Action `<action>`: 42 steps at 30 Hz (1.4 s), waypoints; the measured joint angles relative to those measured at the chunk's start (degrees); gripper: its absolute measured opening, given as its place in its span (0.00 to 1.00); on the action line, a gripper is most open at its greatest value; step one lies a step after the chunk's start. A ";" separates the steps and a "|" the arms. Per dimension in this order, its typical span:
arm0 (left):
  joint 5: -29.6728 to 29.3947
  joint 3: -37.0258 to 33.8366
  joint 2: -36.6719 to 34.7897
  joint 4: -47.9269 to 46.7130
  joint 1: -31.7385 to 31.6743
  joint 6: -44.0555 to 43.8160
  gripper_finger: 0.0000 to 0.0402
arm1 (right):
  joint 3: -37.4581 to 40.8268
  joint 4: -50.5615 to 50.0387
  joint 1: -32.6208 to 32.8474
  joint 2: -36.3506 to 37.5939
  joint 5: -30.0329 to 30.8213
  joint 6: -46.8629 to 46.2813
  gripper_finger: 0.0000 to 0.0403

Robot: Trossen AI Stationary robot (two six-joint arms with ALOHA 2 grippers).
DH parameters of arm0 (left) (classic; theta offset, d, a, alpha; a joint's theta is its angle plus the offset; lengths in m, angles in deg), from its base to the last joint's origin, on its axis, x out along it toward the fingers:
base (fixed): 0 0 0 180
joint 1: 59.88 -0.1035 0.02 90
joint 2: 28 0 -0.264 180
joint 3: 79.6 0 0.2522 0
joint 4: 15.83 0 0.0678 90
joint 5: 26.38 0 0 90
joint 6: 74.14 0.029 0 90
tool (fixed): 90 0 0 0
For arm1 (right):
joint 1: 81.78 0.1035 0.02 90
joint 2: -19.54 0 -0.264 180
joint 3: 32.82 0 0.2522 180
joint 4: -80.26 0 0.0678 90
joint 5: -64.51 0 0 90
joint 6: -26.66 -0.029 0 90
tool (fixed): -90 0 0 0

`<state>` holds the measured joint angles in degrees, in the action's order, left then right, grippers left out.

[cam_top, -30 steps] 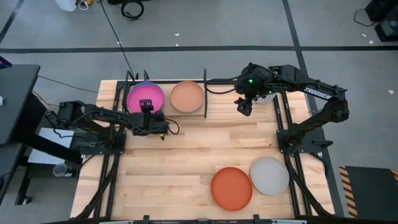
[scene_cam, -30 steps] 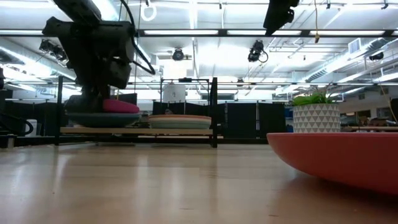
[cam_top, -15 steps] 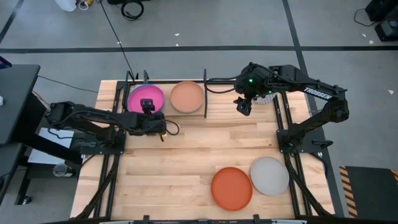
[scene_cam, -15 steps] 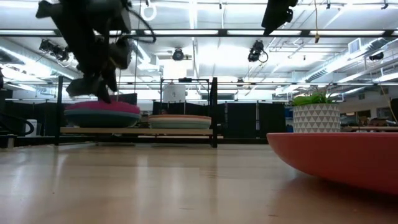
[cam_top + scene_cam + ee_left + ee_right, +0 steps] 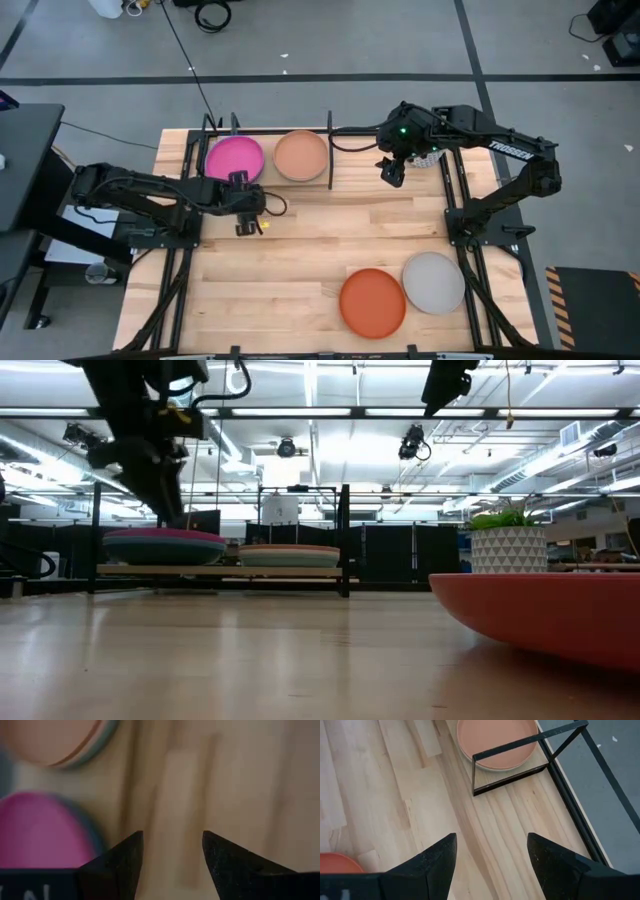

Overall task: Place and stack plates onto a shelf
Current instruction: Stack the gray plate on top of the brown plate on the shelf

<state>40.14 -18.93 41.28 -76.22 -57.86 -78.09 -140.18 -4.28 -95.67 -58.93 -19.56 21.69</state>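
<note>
The left tool hangs empty with fingers apart over the worktop, just in front of the shelf. There the magenta plate tops one stack beside the peach plate. The right tool, also spread and empty, hovers beside the shelf, while the orange plate and grey plate lie touching at the worktop's near edge.

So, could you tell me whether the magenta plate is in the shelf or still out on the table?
In. The magenta plate lies flat atop a stack in the shelf's left bay; left gripper is clear, empty.
</note>
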 joint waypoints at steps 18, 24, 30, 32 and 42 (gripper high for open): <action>7.27 -5.85 -6.64 36.11 9.72 12.18 0.44 | 10.75 7.12 6.87 1.79 -0.34 -0.59 0.61; 6.96 -18.67 -11.77 49.81 10.60 9.51 0.37 | 21.71 17.14 12.85 1.79 -3.53 -2.65 0.59; 6.98 -26.32 -12.53 61.21 10.09 10.54 0.36 | 30.46 28.34 18.19 1.73 -6.23 -5.36 0.58; 6.95 -27.38 -12.54 63.52 9.50 11.00 0.36 | 32.16 29.61 19.80 1.73 -6.24 -7.80 0.58; 6.97 -27.76 -12.40 63.94 5.83 11.29 0.36 | 42.35 29.59 27.84 1.75 -5.68 -21.09 0.57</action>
<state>47.10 -46.68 28.88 -12.28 -52.03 -66.81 -97.83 25.31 -67.83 -57.18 -25.24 0.60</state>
